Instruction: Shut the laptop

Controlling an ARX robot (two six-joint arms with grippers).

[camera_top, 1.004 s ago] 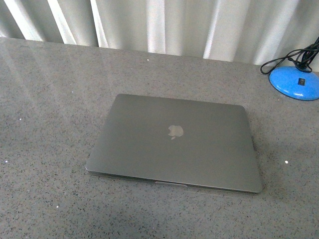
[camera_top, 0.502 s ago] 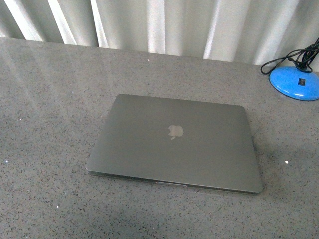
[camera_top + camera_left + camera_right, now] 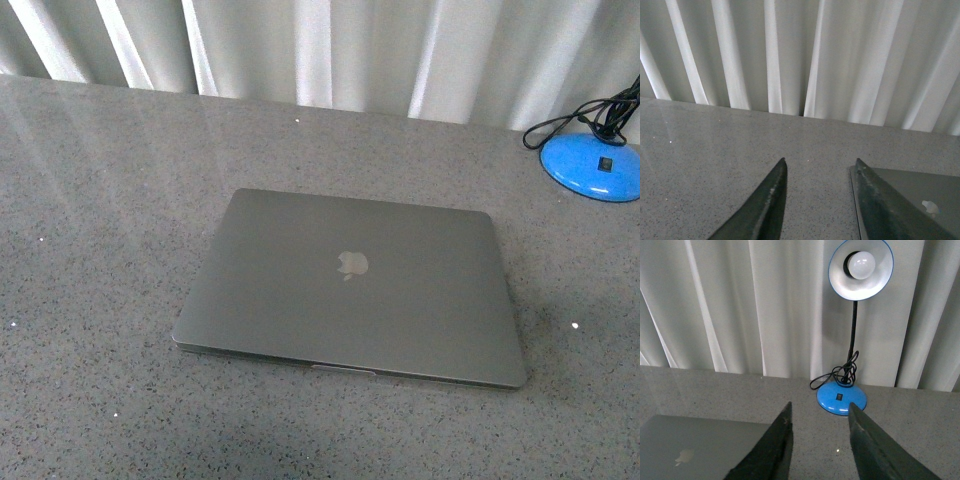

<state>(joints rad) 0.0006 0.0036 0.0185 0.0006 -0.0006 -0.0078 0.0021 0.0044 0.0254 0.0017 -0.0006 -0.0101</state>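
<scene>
The laptop (image 3: 350, 285) lies shut and flat on the grey table (image 3: 100, 200), lid down with the apple logo up. Neither arm shows in the front view. My left gripper (image 3: 820, 167) is open and empty, held above the table beside one side edge of the laptop (image 3: 920, 192). My right gripper (image 3: 819, 410) is open and empty, above the table between the laptop (image 3: 700, 447) and the lamp base. Neither gripper touches the laptop.
A blue desk lamp with a round base (image 3: 592, 165) and black cord stands at the table's far right; it also shows in the right wrist view (image 3: 841, 397), with its white shade (image 3: 861, 267) above. White curtains (image 3: 330, 50) hang behind the table's far edge.
</scene>
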